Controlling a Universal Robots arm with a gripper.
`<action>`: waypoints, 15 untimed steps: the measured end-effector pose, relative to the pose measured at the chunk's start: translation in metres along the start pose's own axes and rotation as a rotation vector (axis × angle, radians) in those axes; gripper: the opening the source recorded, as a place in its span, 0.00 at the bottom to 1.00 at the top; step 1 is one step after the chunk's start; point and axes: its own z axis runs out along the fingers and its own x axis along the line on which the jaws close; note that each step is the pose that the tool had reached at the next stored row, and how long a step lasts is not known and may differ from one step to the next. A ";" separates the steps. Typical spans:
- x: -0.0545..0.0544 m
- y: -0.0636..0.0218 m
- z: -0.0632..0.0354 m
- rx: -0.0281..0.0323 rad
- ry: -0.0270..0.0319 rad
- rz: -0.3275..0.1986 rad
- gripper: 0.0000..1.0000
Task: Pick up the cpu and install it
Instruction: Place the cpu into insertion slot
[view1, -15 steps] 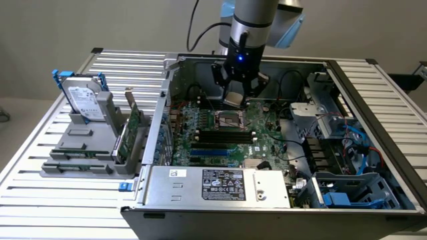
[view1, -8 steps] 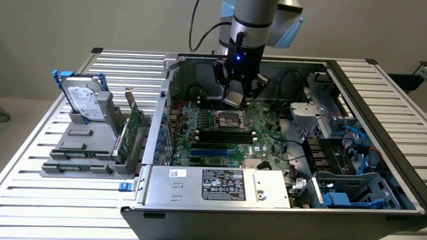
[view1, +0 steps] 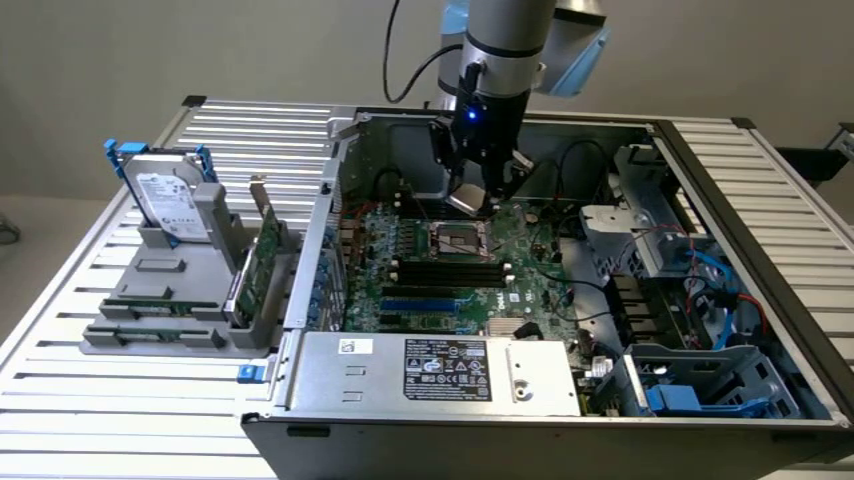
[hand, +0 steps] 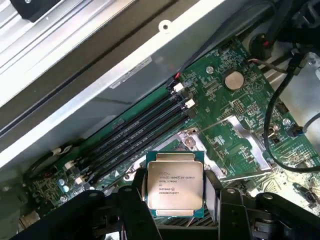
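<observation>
The table (view1: 747, 190) carries an open case (view1: 320, 250), and the arm reaches down into it over the green board (view1: 534, 285). The gripper (view1: 474, 190) is closed on the cpu (hand: 174, 184), its dark fingers (hand: 135, 205) pinching opposite edges, jaws only as far apart as the chip is wide. The chip hangs just above the socket (view1: 458, 240), not yet seated, and looks tilted (at least from the outside view). That is my worry: lowered askew or off-centre, it could catch the socket's metal frame or damage the contacts. The memory slots (view1: 447, 272) lie just beside it and the case's back wall (view1: 400, 130) is near, with loose cables (view1: 581, 160) off to one side; overhead it is open.
</observation>
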 end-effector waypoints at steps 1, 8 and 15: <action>0.000 0.0000 0.0002 -0.0012 -0.0008 0.019 0.55; 0.000 -0.0001 0.0018 -0.0096 -0.0062 0.146 0.55; 0.000 -0.0002 0.0041 -0.0180 -0.0116 0.273 0.55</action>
